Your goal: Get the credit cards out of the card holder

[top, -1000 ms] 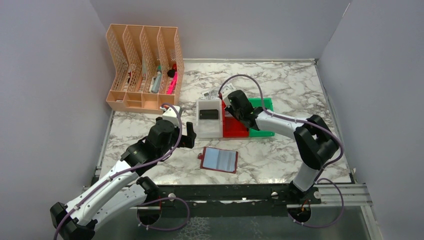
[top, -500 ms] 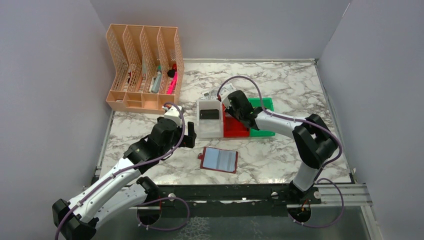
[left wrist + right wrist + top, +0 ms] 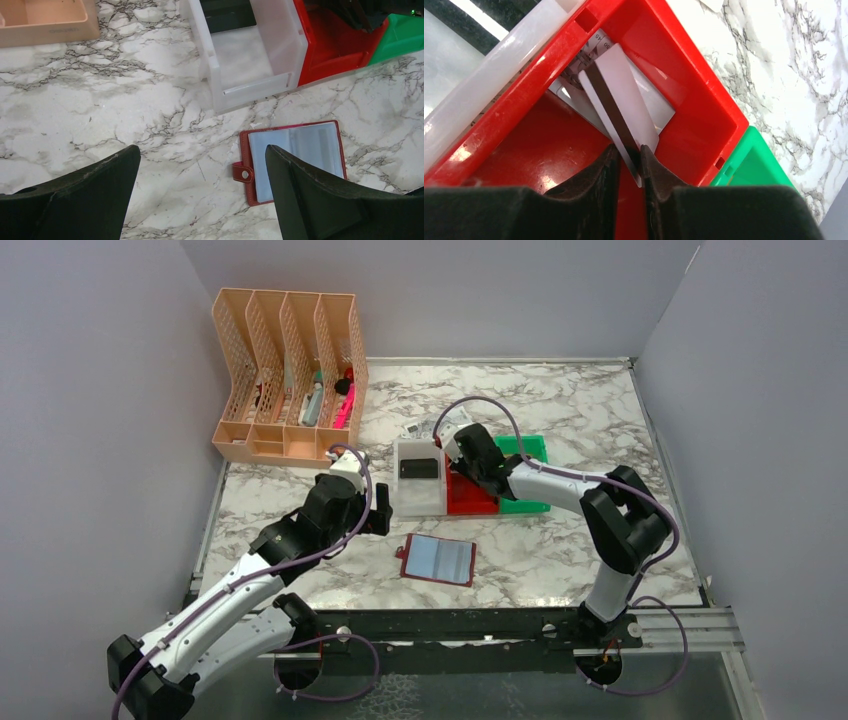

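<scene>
Between the fingers of the right gripper (image 3: 629, 152), a pale card (image 3: 625, 77) with a dark stripe is seen, tilted, its far end reaching toward the corner of the red bin (image 3: 704, 85) ahead of the fingertips. The jaws are set narrow about its near edge. Whether it is pinched or loose cannot be told.

The card is judged light and thin, stiff enough to be carried by one edge, yet slick. A grip across the flat faces near a short edge is therefore favoured, and it could slip out at a small opening.

Beneath it, on the bin floor, a second pale card (image 3: 661, 109) is laid flat. To this gripper's left the white bin (image 3: 250, 87) is set against the red one, and a black card (image 3: 418, 469) is seen at its far end. To the right the green bin (image 3: 764, 165) is joined; what it holds is not shown.

The card holder (image 3: 305, 147) is laid open on the table (image 3: 100, 110), partly under the right finger of the left gripper (image 3: 200, 150), which is held wide with nothing in it. No card can be made out in the bluish sleeves shown.
</scene>
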Tool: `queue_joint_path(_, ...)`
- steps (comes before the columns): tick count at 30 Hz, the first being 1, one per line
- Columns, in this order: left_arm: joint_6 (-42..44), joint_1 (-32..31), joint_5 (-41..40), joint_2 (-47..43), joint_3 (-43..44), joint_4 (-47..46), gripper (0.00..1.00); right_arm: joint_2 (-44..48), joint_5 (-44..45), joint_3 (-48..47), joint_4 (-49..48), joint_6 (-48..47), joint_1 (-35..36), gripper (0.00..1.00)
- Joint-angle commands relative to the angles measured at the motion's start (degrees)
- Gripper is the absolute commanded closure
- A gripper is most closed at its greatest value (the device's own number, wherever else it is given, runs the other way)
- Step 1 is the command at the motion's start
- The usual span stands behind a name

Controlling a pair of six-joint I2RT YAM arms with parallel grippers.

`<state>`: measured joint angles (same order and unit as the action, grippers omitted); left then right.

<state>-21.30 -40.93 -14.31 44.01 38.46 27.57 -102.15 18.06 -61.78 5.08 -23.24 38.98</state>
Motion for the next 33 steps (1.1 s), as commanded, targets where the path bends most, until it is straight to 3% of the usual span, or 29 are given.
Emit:
queue_joint_path(1,1.0,0.5,1.6,0.4,0.0,-0.1,0.01,-0.7,-0.7,-0.5,1.5,0.1,-0.1,0.7)
queue_joint_path(13,1.2,1.2,2.7,1.3,0.0,-0.4,0.01,0.4,1.4,0.2,1.5,2.5,-0.1,0.68)
queue_joint_path(15,1.2,1.3,2.9,1.5,0.0,-0.3,0.01,0.6,3.8,-0.1,1.6,5.0,-0.1,0.68)
queue_joint_path(20,1.3,1.5,3.1,1.8,0.1,-0.4,0.01,6.4,-2.5,0.8,2.4,16.1,-0.1,0.69)
queue_joint_path(26,1.2,1.7,3.2,2.0,0.0,-0.5,0.01,10.6,-10.3,4.5,1.7,31.9,-0.1,0.8)
queue_joint_path(33,1.3,1.8,3.5,2.3,0.1,-0.5,0.01,5.1,-6.9,3.4,4.0,41.6,-0.1,0.92)
